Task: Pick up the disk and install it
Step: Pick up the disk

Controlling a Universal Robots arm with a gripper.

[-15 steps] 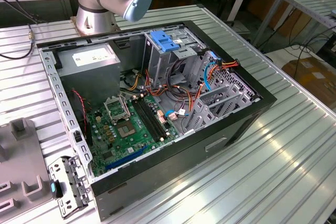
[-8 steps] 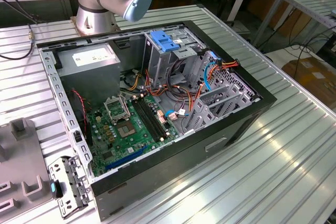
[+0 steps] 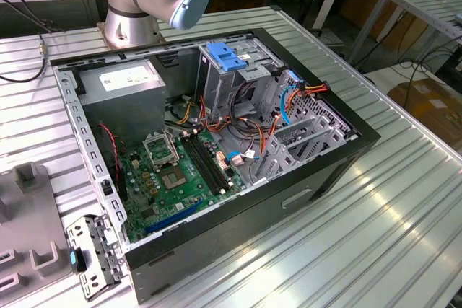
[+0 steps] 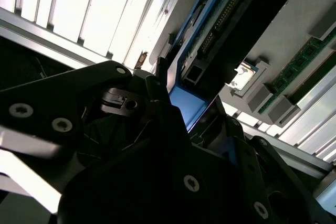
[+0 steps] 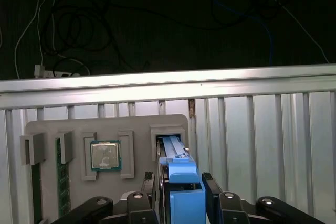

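In the first wrist view my tool (image 5: 184, 182) is part open around the disk (image 5: 178, 161), not yet closed against its flat sides, with the blue rail edge turned toward the camera. The disk stands on edge, its far end at a slot of the grey holder (image 5: 136, 129), which lies on the ribbed desk (image 5: 262, 129) and also carries a processor chip (image 5: 105, 156). In the exterior view the open computer case (image 3: 216, 250) sits on the desk
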